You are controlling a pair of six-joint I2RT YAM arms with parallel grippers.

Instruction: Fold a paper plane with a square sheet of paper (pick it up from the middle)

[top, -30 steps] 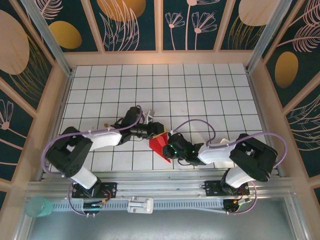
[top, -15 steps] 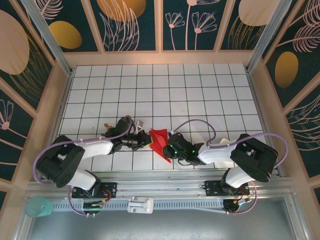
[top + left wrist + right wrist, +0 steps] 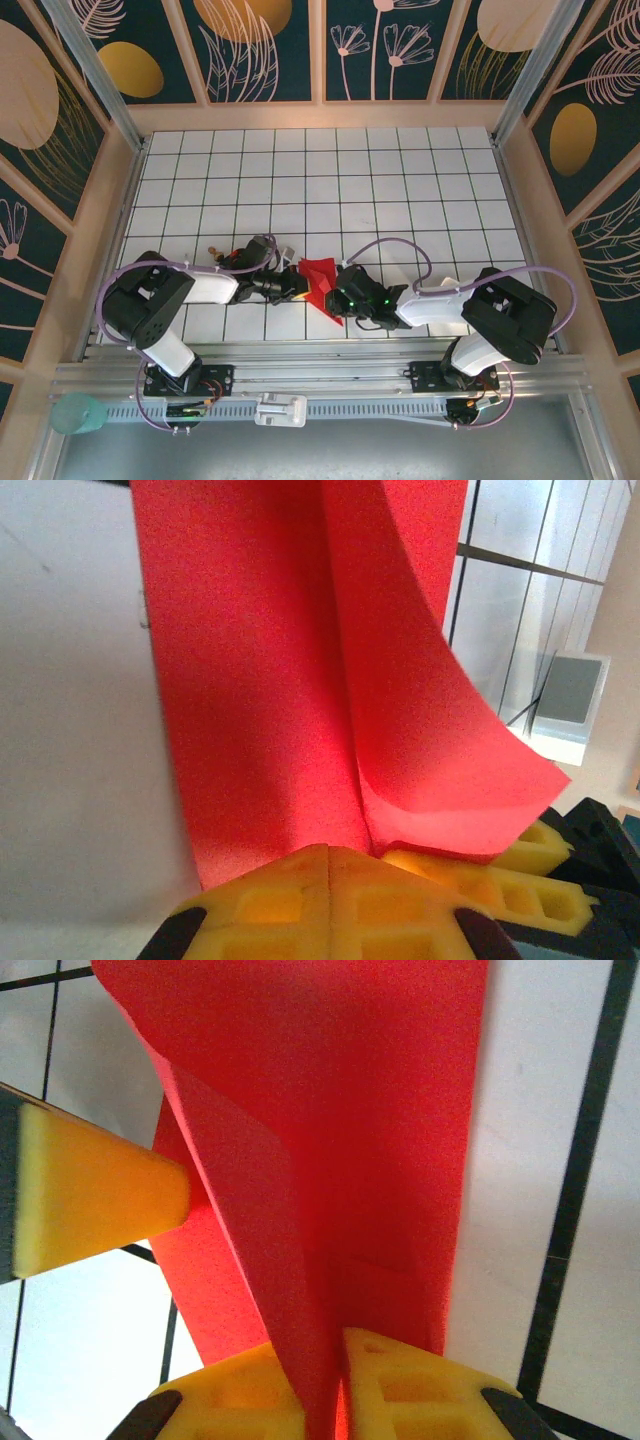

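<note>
Okay, you're pinching the square sheet of paper [image 3: 320,272] from both sides at the front middle of the table [image 3: 400,180]: left gripper [image 3: 330,858] is clamping tight on one edge, right gripper [image 3: 335,1355] is nipping the folded layers, likely to hold the crease taut.

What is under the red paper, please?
White gridded table shows beside the paper, which the left hand and right hand pinch. What lies directly beneath is covered.
</note>
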